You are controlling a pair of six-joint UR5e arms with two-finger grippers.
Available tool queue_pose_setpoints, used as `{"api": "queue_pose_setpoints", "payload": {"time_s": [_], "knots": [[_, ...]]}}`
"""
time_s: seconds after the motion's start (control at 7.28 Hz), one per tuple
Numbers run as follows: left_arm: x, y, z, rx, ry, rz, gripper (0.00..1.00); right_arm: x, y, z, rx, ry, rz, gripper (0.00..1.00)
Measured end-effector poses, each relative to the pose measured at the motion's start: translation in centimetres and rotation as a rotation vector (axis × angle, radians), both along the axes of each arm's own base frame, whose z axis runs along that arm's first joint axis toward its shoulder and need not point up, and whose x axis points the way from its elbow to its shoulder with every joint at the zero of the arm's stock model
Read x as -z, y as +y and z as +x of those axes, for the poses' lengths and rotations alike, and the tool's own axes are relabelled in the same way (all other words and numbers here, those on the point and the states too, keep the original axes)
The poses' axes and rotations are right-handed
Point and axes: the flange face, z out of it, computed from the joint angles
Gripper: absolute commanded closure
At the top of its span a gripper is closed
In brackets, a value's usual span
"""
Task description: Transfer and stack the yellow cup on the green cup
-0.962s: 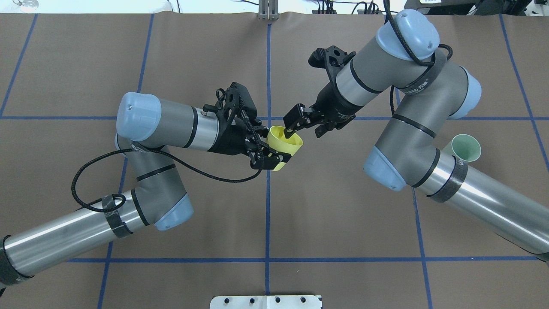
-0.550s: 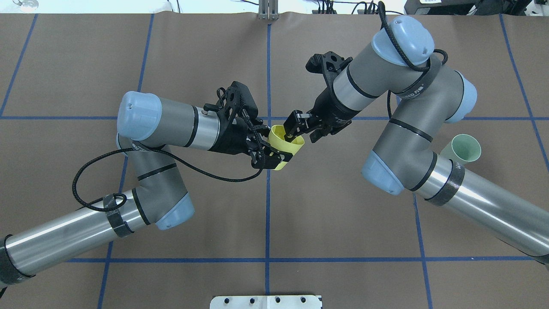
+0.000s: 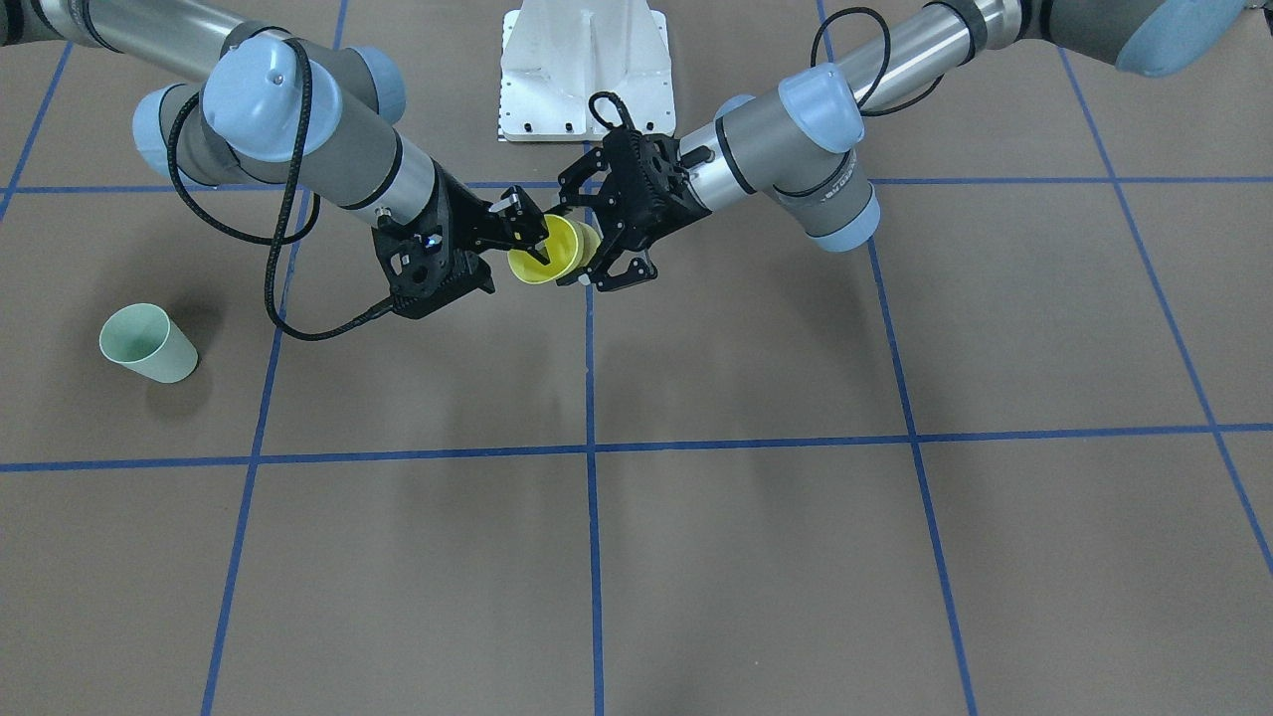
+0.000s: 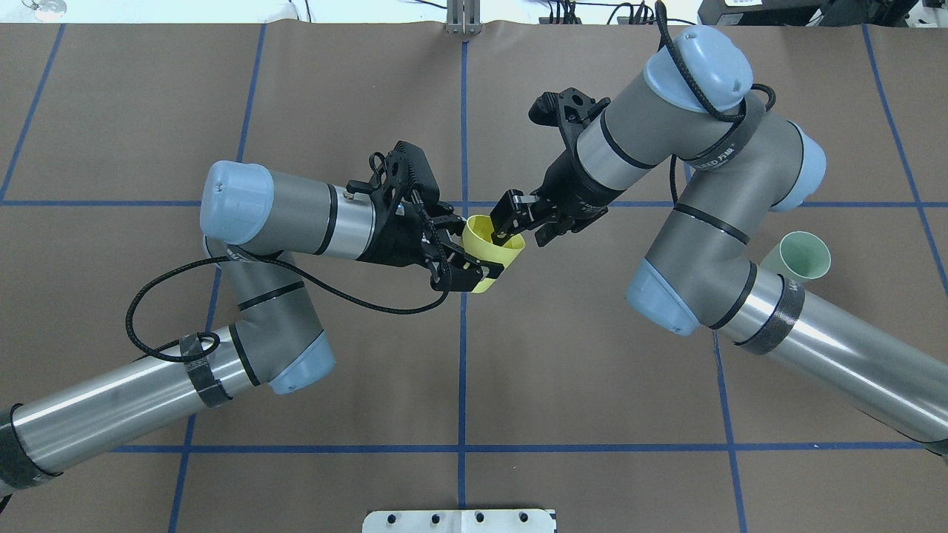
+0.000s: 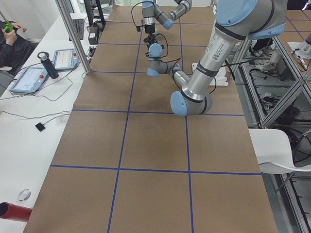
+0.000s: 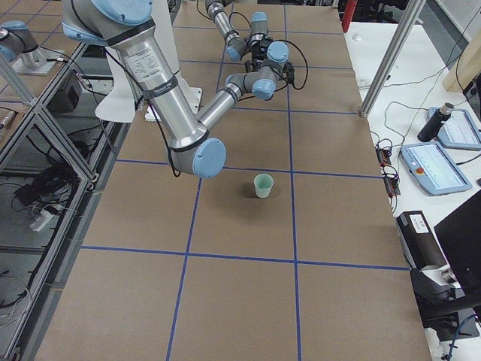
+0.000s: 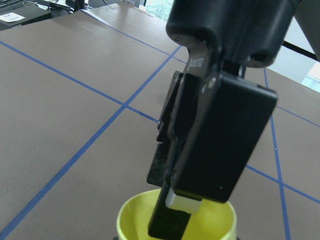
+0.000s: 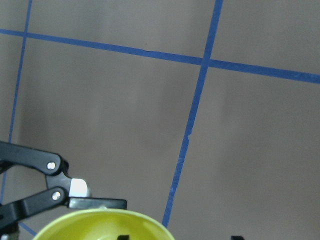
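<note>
Table (image 4: 592,370), brown w/ blue grid tape, takes up most of the view, and both arms reach in to meet over its ctr line. Left arm (image 4: 296,215) comes in roughly level; right arm (image 4: 629,141) angles in from the far side. The left gripper (image 4: 463,257) is clamped round the body of the yellow cup (image 4: 495,255), holding it off the table, tilted, mouth toward the right gripper (image 4: 522,235). That one is spread apart & grips nothing: one finger (image 4: 503,226) dips inside the rim and the other sits outside, so it straddles the cup wall. Its own wrist view shows the tips wide apart either side of the rim. Green cup (image 3: 147,343) stands upright on the table on the robot's right side, well apart from the handover, partly hidden by the right forearm in the overhead view. Step in hand, as I read it: mid-air handover, left to right, receiving grip not yet made. Next move prob. calls for the right to pinch the wall firmly, w/ the left letting go only after that. Then carry across, turn the cup upright, line it up over the green one & lower straight in. A rim pinch on thin tapered plastic gives little purchase, so the cup may swing or slip on release.
</note>
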Motion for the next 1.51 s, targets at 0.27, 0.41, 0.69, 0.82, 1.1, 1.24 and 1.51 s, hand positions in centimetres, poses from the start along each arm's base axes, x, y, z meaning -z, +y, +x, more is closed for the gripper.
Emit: {"api": "queue_pose_setpoints", "payload": {"time_s": [0.27,0.41,0.69,0.82,1.1,1.24,1.51], "knots": [[-1.12,-0.14,0.34,-0.004,0.03,0.004,0.87,0.0,0.04,0.07,0.002,-0.001,0.0,0.26],[-1.2,-0.05,0.24,-0.008,0.049,-0.003,0.87,-0.04,0.02,0.11,0.002,-0.001,-0.001,0.25],[-1.38,0.13,0.23,-0.016,0.077,-0.006,0.88,-0.08,0.01,0.16,0.001,-0.001,-0.001,0.32],[-1.56,0.25,0.42,-0.021,0.085,-0.011,0.88,-0.07,0.01,0.18,0.001,-0.001,-0.001,0.35],[-1.55,0.45,0.71,-0.027,0.093,-0.013,0.88,0.09,0.02,0.16,0.001,-0.003,-0.003,0.53],[-1.42,0.47,0.73,-0.028,0.097,-0.013,0.88,0.16,0.04,0.13,-0.001,-0.002,-0.009,0.56],[-1.15,0.48,0.76,-0.028,0.101,-0.012,0.88,0.11,0.07,0.06,-0.002,-0.001,-0.017,0.71]]}}
